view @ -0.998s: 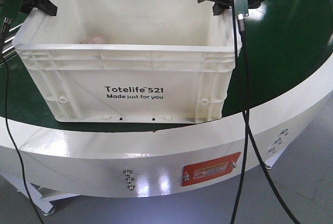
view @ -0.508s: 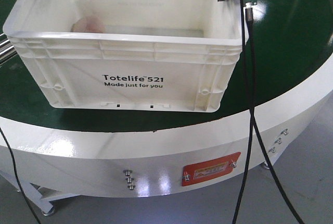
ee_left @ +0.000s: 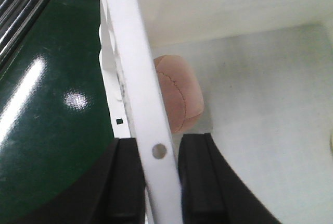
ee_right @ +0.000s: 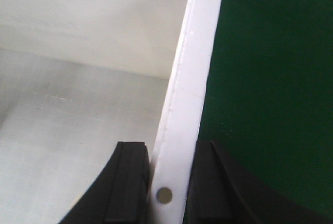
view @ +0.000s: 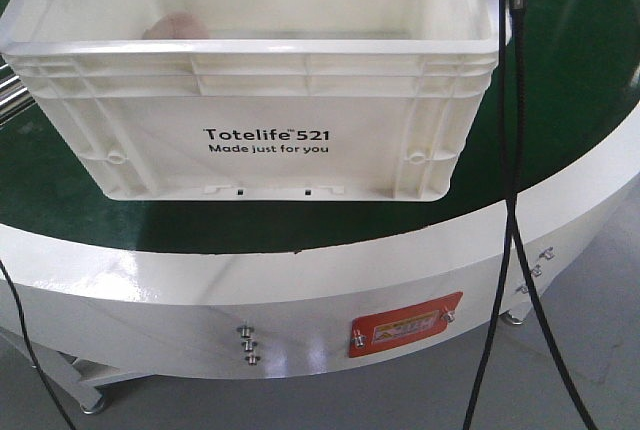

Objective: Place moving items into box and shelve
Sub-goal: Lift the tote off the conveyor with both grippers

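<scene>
The box (view: pixel 260 100) is a large white crate with black "Totelife 521" print, seen over the green table. A pale pink-beige soft toy (view: pixel 172 26) lies inside at its left wall. In the left wrist view, my left gripper (ee_left: pixel 158 153) is shut on the box's left rim (ee_left: pixel 130 67), one black finger outside and one inside, with the toy (ee_left: pixel 179 96) just beyond the inner finger. My right gripper (ee_right: pixel 169 153) is shut on the right rim (ee_right: pixel 195 67) in the same way. In the front view only slivers of both grippers show at the top edge.
The round table has a green top (view: pixel 570 100) and a glossy white rim (view: pixel 300 280) with a red label. Black cables (view: pixel 515 150) hang down past the box's right side. Metal rollers (ee_left: pixel 21 5) lie left of the box.
The box has risen in the front view and looks larger and nearer. Both grippers have moved up with it to the top edge of the frame.
</scene>
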`<state>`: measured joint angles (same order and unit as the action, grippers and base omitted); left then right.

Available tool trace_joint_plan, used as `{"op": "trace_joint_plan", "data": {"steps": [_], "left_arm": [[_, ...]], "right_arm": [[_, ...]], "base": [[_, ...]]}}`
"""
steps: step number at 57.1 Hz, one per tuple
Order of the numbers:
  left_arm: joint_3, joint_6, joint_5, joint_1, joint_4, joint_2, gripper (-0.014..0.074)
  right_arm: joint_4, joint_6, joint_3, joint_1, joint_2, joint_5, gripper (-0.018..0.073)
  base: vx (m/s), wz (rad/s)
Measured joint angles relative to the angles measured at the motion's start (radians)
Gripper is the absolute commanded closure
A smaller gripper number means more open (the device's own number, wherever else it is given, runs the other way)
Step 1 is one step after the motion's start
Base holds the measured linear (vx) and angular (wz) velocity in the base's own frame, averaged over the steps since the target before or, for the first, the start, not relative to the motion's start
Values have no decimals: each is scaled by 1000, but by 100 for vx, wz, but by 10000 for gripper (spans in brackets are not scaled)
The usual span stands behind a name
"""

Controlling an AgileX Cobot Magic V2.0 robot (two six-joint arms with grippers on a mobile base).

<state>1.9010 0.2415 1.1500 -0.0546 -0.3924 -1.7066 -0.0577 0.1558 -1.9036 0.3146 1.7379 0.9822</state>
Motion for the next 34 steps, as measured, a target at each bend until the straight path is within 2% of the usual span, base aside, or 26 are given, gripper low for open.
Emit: {"op": "trace_joint_plan", "data": {"steps": [34], "left_arm": [[0,-1,3,0,4,0,594]], "right_arm": [[3,5,0,0,0,2,563]], "base": [[0,0]]}}
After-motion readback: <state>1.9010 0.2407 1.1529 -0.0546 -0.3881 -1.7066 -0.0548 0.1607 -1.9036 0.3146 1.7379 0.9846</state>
